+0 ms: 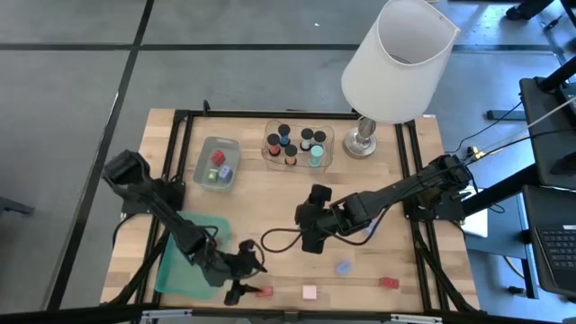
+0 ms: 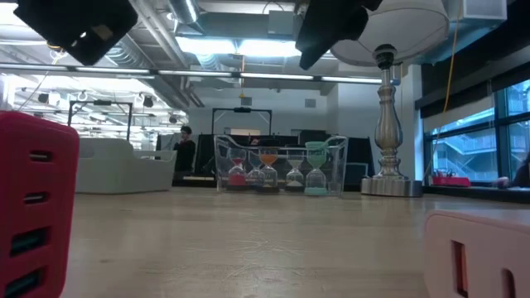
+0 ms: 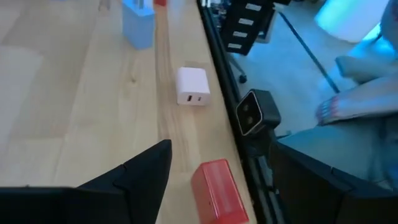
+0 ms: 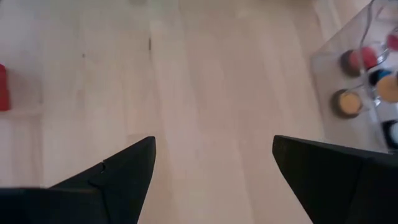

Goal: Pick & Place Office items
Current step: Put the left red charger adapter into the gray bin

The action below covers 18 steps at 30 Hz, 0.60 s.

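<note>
Near the table's front edge lie a red block point(image 1: 264, 292), a pink-white block point(image 1: 310, 292), a blue piece point(image 1: 343, 267) and a second red block point(image 1: 388, 283). My left gripper point(image 1: 245, 275) is open low over the front edge. In its wrist view the first red block point(image 3: 217, 190) lies on the table between its fingers point(image 3: 143, 177), untouched. My right gripper point(image 1: 310, 232) hangs open above bare wood at mid-table. Sand timers with coloured or dark ends stand in a clear tray point(image 1: 326, 155) at the back.
A second clear tray point(image 1: 205, 153) at the back left holds red, blue and green pieces. A green open tray lies under the left arm. A white-shaded lamp point(image 1: 396, 63) stands at the back right. A small camera cube point(image 3: 252, 112) sits on the table's front frame.
</note>
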Tool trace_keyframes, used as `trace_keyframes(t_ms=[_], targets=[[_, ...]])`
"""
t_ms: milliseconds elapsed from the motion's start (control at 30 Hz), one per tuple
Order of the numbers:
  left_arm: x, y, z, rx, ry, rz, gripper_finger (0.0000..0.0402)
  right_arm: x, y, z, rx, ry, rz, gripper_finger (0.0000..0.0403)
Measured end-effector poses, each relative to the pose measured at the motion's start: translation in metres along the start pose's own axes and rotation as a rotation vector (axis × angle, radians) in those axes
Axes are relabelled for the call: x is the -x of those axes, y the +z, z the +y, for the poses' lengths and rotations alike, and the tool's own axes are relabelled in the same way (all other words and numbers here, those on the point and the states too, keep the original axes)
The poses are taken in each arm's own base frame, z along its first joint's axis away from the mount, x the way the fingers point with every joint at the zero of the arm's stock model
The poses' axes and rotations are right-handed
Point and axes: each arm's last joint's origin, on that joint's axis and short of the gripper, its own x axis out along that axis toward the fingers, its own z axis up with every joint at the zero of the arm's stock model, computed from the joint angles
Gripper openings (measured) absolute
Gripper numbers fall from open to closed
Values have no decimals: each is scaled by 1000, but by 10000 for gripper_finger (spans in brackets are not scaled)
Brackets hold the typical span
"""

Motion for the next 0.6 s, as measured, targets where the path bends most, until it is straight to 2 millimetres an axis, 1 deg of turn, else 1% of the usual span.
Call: trace_keyframes(t_ms=[133,367,533,600], targets=[[-12,-17,-7,-78,19,-22,266,1,-1,1,-29,14,6,325],[-28,-39,-16,-52,32,-48,265,1,-1,3,-33,44,18,325],[-37,-51,-25,-75,33,-28,265,1,-1,3,-33,47,20,325],[-41,-55,-26,-90,48,-7,265,1,-1,3,-33,47,20,325]])
